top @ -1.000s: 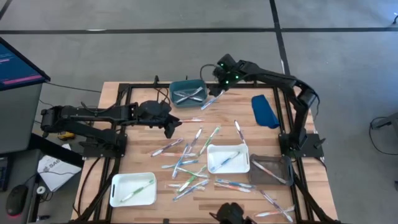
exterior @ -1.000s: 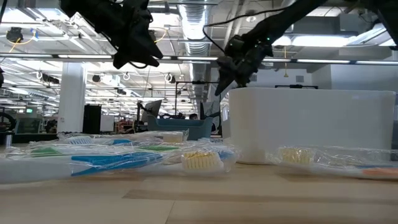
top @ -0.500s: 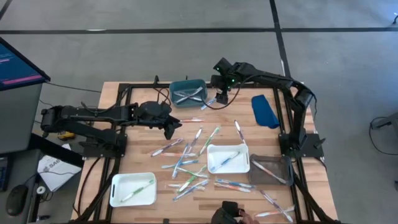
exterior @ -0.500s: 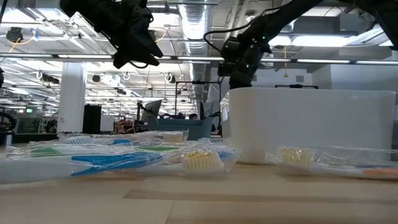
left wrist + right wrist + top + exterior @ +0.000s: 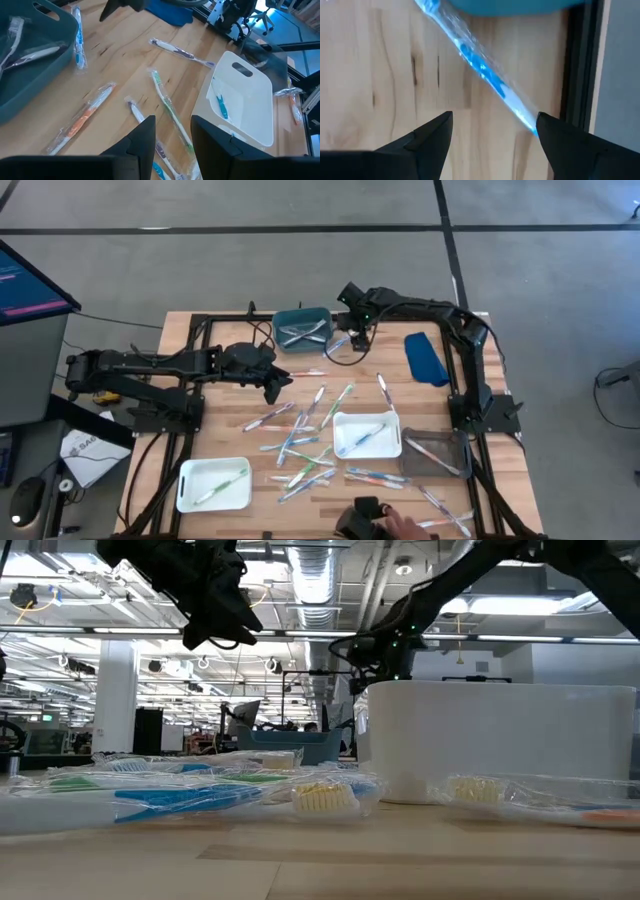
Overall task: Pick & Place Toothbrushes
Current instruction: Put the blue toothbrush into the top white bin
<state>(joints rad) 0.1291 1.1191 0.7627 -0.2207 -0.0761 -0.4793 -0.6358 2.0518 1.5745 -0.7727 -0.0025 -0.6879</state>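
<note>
Because the blue brush [image 5: 487, 75] lies with one end against the teal bin [image 5: 303, 328] and its other end at the bench [image 5: 230, 340] edge near the black frame, the right fingers risk closing on wood, or nudging the brush under the bin wall instead of gripping it. Its clear wrapper looks slippery, so I judge a pinch near the tip could let it swivel or slide out on the lift. A descent that drifts toward the bin could also clip its rim and shift the brushes already lying inside.

The right gripper [image 5: 352, 330] hangs just beside the bin, on the side away from the left arm, pointing down at the bench. Its fingers [image 5: 432, 134] are spread wide and hold nothing; the blue brush runs slantwise across the gap ahead of them.

The left gripper [image 5: 275, 385] hovers near the bin's front, over the loose brushes, arm stretched out low across the bench. Its fingers [image 5: 142, 142] stand part-way apart with nothing between them.

Most toothbrushes [image 5: 300, 450] lie scattered on the bench in front of the bin; a few rest in it, one in each of the two white trays [image 5: 366, 435], and one in the dark grey tray beyond those.
</note>
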